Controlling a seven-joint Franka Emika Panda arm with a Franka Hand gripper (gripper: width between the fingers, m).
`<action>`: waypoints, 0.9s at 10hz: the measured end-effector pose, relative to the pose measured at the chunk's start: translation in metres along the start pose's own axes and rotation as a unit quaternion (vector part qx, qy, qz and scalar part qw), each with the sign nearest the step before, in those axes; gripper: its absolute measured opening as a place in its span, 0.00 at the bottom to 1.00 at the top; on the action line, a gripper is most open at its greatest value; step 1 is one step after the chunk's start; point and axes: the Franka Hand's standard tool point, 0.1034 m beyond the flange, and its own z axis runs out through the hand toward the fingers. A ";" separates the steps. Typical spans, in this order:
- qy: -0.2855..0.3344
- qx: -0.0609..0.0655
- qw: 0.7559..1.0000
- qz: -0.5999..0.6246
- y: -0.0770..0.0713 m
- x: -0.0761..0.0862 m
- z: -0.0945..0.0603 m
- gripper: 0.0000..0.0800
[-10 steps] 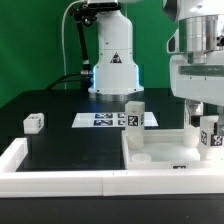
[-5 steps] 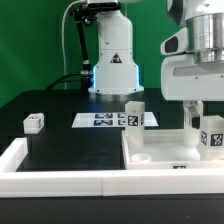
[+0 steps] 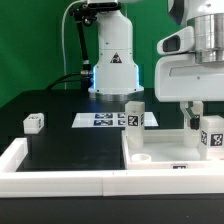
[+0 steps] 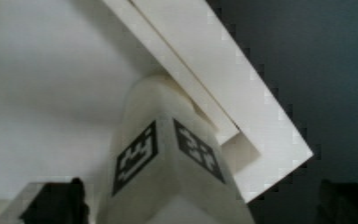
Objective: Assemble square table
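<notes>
1. Since a second ago the arm's white two-finger gripper (image 3: 203,113) has kept its height and drifted a little toward the exterior view's right. None of the parts has shifted.
2. The gripper is released: its jaws stand spread wide and carry nothing. In the wrist view the dark fingertips (image 4: 59,202) sit far out to either side, with a clear gap between each and the part between them.
3. That part is a short white plastic leg block (image 3: 210,136) with black-and-white tags on its faces. It stands upright on the large flat white plastic square slab (image 3: 165,148), toward the slab's side at the exterior view's right.
4. The relation that matters is that this leg lies almost straight below the open gripper, a touch toward the exterior view's right. Its long axis is vertical, in line with the fingers. A straight descent would probably straddle it again, and a straight lift leaves it free.
5. A second white leg block (image 3: 133,113) stands upright at the slab's far corner, on the exterior view's left.
6. A small white tagged block (image 3: 34,122) lies on the black table surface (image 3: 70,145), well apart from the slab toward the exterior view's left. The marker board (image 3: 105,119) lies between those two.
7. Judging by this layout, the leg under the gripper looks placed. If the loose block is fetched next, the single arm must travel toward the exterior view's left, high enough to pass the second white leg block.
</notes>
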 end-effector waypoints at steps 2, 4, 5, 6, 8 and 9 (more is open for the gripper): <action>0.002 -0.004 0.996 -0.088 0.001 -0.002 0.001 0.81; 0.003 -0.009 0.987 -0.158 0.000 -0.002 0.001 0.81; 0.004 -0.012 0.977 -0.214 0.001 -0.001 0.001 0.81; 0.004 -0.014 0.970 -0.243 0.002 0.000 0.001 0.81; 0.005 -0.021 0.945 -0.326 0.004 0.002 0.001 0.81; 0.005 -0.023 0.939 -0.344 0.005 0.003 0.001 0.81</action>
